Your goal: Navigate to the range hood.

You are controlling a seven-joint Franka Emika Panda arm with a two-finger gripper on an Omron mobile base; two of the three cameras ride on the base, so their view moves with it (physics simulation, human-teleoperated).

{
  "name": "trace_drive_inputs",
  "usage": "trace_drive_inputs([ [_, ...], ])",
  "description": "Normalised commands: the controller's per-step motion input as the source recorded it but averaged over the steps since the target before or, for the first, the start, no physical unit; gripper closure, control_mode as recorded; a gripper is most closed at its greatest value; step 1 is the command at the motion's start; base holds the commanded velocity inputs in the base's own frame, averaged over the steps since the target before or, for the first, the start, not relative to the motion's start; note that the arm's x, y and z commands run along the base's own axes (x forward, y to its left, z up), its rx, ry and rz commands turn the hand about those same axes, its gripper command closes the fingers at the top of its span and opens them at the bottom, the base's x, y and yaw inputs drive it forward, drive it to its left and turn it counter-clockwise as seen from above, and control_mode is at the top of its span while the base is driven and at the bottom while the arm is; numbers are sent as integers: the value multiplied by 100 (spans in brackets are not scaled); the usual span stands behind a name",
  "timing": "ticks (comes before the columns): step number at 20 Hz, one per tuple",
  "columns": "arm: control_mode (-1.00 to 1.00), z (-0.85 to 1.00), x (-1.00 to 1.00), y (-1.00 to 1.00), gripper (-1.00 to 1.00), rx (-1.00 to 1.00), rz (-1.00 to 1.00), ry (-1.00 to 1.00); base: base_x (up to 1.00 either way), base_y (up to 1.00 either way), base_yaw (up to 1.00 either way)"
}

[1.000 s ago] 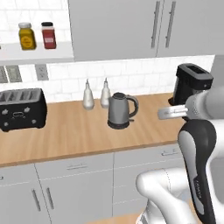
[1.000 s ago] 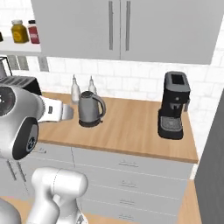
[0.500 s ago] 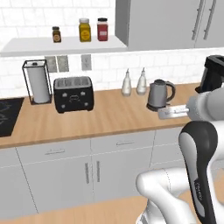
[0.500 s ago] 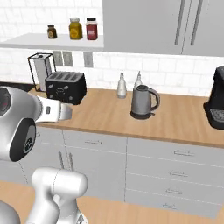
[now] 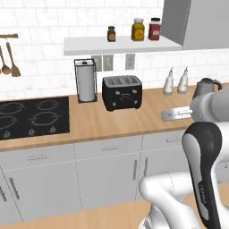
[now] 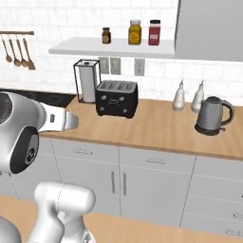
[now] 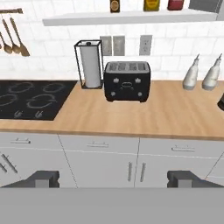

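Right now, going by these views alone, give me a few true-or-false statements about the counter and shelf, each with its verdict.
1. The paper towel holder stands between the cooktop and the toaster. True.
2. Three jars sit on the wall shelf. True.
3. The kettle stands on the cooktop. False: it stands on the wooden counter, right of the two bottles.
4. The toaster is white. False: it is black.
5. Utensils hang on the wall above the cooktop. True.
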Motion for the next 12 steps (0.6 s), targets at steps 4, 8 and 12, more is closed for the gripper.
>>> trace_drive_inputs([
  [4,100,0,0,0,-100,0,0,0,1,100,0],
  [8,100,0,0,0,-100,0,0,0,10,100,-2],
  [12,100,0,0,0,-100,0,0,0,15,100,-2],
])
